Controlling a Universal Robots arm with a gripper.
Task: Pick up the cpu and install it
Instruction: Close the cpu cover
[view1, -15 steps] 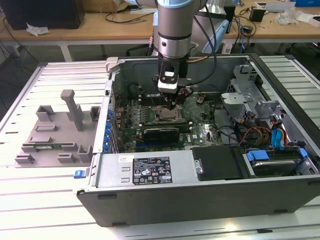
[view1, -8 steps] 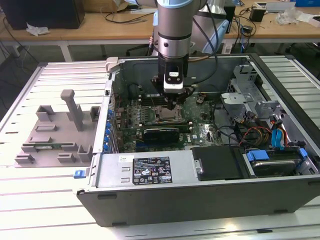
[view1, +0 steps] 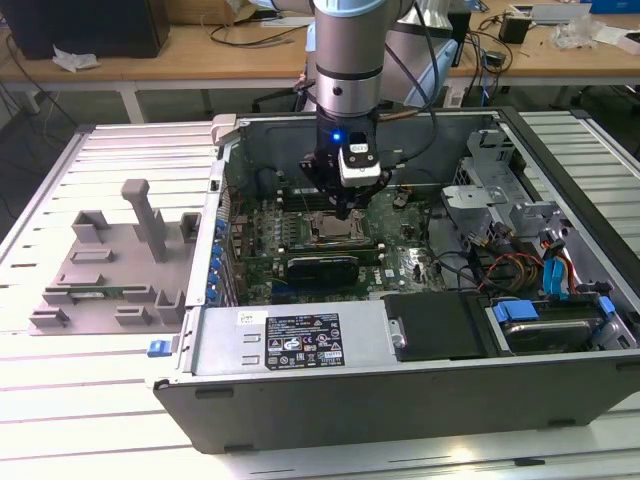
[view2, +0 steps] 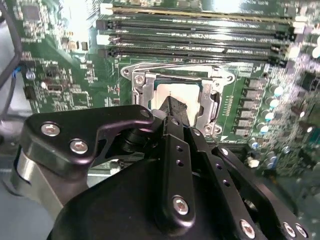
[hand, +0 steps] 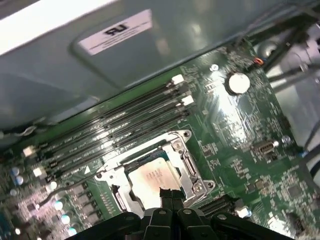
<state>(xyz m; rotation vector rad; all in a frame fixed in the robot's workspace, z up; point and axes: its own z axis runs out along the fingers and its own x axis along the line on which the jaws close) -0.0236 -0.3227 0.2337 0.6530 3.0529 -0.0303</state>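
The cpu (hand: 152, 176) is seen lying flat inside the socket frame (hand: 189, 167), near the middle of the motherboard (view1: 405, 255), with its pale metal top facing up. In the second wrist view the cpu (view2: 167, 91) is partly covered by the gripper (view2: 176, 107), and the metal rim of the socket frame (view2: 216, 102) surrounds it on all sides.

The gripper (hand: 170, 194) is held with its two fingers pressed together and nothing between them. The tips are placed at the near edge of the chip, touching it or just above it; which of the two cannot be told. In the exterior view the gripper (view1: 345, 210) is shown pointing straight down into the open case (view1: 300, 400).

The task is judged to be nearly done: the chip is already placed in the socket and is no longer carried. Whether it is fully seated or the frame latched cannot be told.

Room is tight at board level. The memory slots (hand: 115, 131) are set just beside the socket, with the case wall beyond them. Cables (view1: 520, 265) are crowded toward the exterior view's right edge of the case. Overhead the case is left open.
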